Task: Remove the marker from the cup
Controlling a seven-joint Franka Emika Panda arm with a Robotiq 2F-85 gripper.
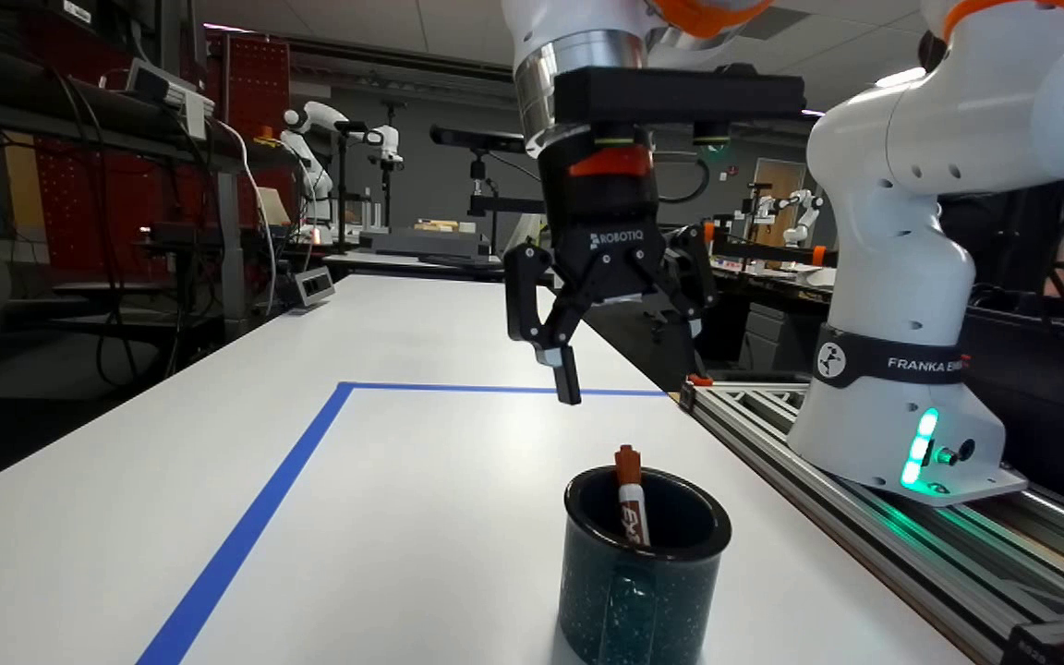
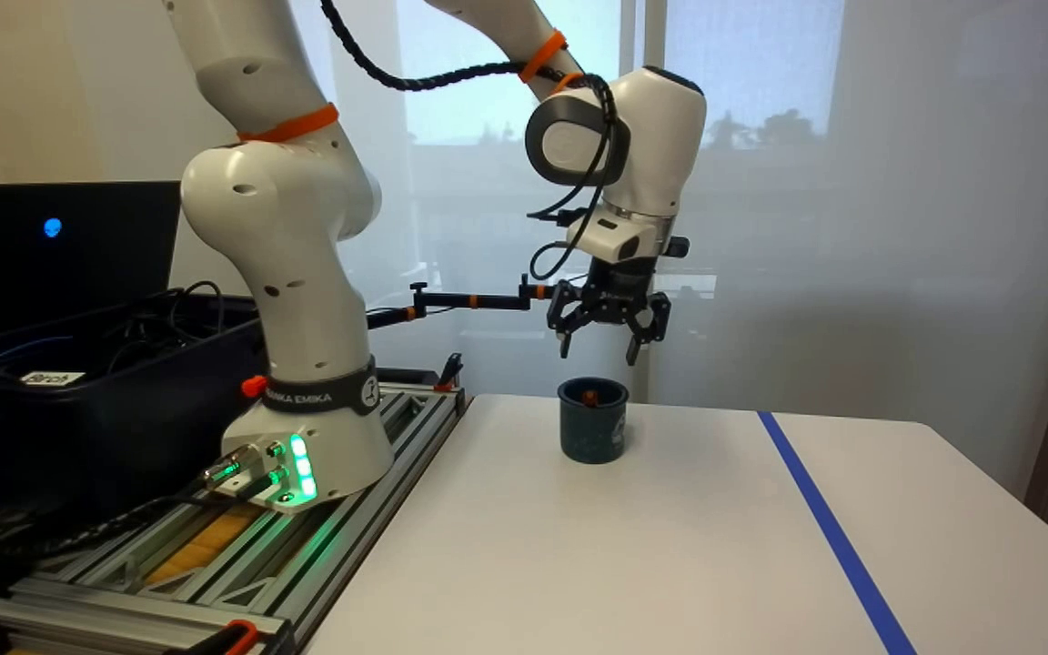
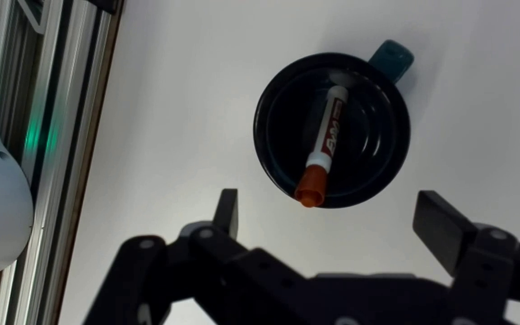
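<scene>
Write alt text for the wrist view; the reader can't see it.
A white marker with a reddish cap leans inside a dark cup, cap overlapping the rim toward the open pincer at the bottom. The cup's teal handle points up and right; a white table lies beneath, metal rails at left.

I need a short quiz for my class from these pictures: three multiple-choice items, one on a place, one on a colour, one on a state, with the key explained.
1. Where is the marker?
A) Inside the cup
B) Beside the cup
C) Under the cup

2. What colour is the line on the table?
A) Yellow
B) Black
C) Blue

3. How does the gripper stand?
A) Shut on the marker
B) Open, holding nothing
C) Shut, holding nothing

Key:
1 A: the wrist view shows its white end down in the cup.
2 C: the line is blue in both exterior views.
3 B: its jaws stand wide apart, above the cup, with nothing gripped.
</scene>
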